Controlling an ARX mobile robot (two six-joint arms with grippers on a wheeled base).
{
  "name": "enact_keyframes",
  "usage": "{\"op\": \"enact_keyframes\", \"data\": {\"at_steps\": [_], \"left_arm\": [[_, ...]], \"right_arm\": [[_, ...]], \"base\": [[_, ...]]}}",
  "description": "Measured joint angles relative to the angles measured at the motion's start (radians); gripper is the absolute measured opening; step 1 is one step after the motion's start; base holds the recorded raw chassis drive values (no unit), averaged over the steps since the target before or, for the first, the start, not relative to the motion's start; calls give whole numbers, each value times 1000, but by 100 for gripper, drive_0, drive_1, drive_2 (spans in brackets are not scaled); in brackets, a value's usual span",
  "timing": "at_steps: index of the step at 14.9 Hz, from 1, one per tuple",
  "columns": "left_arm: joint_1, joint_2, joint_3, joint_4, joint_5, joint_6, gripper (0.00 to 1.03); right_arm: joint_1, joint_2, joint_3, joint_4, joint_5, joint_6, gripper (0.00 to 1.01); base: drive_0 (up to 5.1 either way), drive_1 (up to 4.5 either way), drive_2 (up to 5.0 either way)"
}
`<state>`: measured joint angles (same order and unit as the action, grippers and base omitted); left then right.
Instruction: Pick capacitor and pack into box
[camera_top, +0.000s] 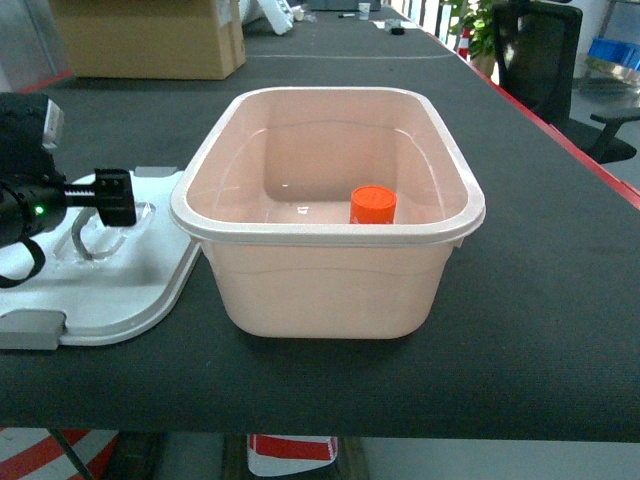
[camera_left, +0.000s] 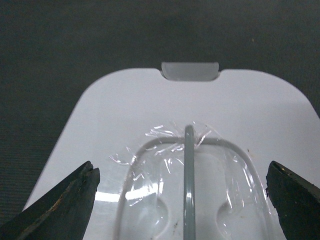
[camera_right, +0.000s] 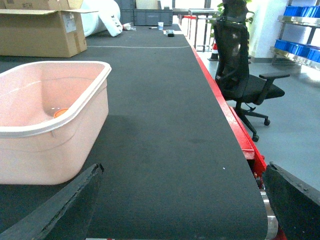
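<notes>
The pale pink box (camera_top: 325, 285) stands open in the middle of the black table. An orange capacitor (camera_top: 373, 205) stands upright inside it, near the front wall. The box's white lid (camera_top: 130, 290) lies flat to its left, with its grey handle (camera_left: 189, 175) and a grey clasp (camera_left: 190, 71). My left gripper (camera_left: 182, 172) hangs open just above the lid, one jaw on each side of the handle, holding nothing. My right gripper (camera_right: 183, 170) is open over bare table to the right of the box (camera_right: 47, 130), and the capacitor (camera_right: 61, 113) shows inside the box there. The head view does not show the right gripper.
A brown cardboard carton (camera_top: 150, 38) sits at the table's far left. The table's red right edge (camera_right: 235, 125) runs close to my right gripper. Beyond that edge stand a black office chair (camera_right: 240, 65) and blue bins (camera_right: 300, 47) on shelves.
</notes>
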<state>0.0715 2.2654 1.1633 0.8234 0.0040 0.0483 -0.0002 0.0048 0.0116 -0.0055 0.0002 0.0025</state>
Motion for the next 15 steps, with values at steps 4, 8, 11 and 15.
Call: {"op": "enact_keyframes", "data": {"at_steps": [4, 8, 11, 15], "left_arm": [[-5, 51, 31, -46, 19, 14, 72], [11, 67, 52, -68, 18, 15, 30], [14, 74, 55, -76, 26, 14, 2], [16, 65, 60, -86, 18, 9, 2]], "right_arm": [[0, 0, 0, 0, 0, 0, 98], [0, 0, 0, 0, 0, 0, 98], [0, 0, 0, 0, 0, 0, 98], [0, 0, 0, 0, 0, 0, 98]], "base": [[0, 0, 0], [0, 0, 0], [0, 0, 0], [0, 0, 0]]}}
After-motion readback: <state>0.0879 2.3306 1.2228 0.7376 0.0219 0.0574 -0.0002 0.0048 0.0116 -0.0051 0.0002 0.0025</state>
